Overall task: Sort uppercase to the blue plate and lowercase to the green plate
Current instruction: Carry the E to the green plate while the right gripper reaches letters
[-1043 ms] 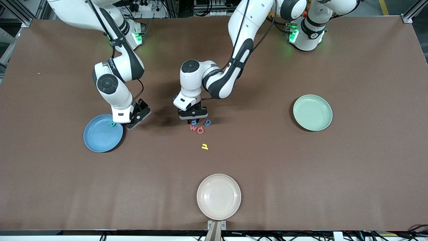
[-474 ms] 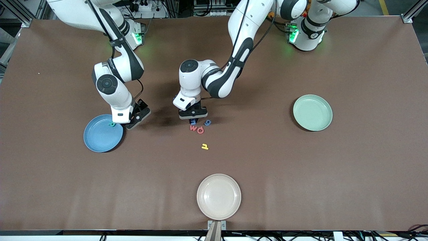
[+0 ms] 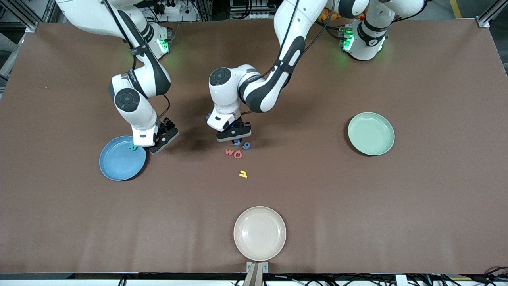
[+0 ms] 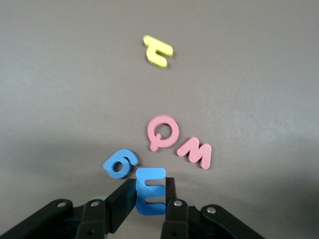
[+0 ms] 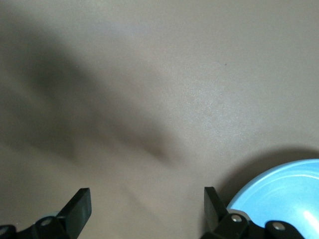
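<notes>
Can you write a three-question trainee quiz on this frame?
1. True or false: the left hand is shut on the blue m.
2. Which plate holds a letter? A) blue plate B) green plate C) cream plate
3. Fill in: the right hand hangs open over the table beside the ___ plate.

Key: 1 true; 2 A, the teal R lies in it; 3 blue.

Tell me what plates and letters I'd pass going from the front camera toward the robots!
White plate → yellow letter → blue plate → red Q → blue g → green plate.
</notes>
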`<state>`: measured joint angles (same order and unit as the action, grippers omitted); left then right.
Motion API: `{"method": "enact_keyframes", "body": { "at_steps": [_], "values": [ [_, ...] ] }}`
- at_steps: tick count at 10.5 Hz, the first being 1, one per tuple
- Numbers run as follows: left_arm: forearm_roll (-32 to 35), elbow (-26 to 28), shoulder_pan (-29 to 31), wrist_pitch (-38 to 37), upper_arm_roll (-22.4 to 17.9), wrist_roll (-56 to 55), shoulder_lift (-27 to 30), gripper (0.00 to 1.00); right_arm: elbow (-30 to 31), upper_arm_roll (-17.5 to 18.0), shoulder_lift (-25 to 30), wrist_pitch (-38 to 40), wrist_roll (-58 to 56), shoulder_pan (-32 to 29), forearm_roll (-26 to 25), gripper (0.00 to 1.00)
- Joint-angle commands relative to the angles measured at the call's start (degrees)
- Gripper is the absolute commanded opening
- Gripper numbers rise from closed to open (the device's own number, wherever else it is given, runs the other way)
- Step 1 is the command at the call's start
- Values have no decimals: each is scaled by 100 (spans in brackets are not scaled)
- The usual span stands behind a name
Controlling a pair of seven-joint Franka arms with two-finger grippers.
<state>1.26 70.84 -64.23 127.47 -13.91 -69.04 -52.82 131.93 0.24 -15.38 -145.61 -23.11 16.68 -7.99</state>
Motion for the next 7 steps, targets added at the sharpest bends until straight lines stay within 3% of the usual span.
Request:
{"method": "enact_keyframes", "body": {
  "at_steps": [1,4,7],
  "values": [
    [94,114,155,-510,19,-110,455,0,78,326,0,-186,-45,-24,-141,100],
    [76,254,699,-1231,63,12,834,0,96,705,-254,-528,-1,64,-132,99],
    [-133,937,1437,-1251,116,538,1360,0,96,1003,-571,-872,271,248,-89,99]
  ]
}}
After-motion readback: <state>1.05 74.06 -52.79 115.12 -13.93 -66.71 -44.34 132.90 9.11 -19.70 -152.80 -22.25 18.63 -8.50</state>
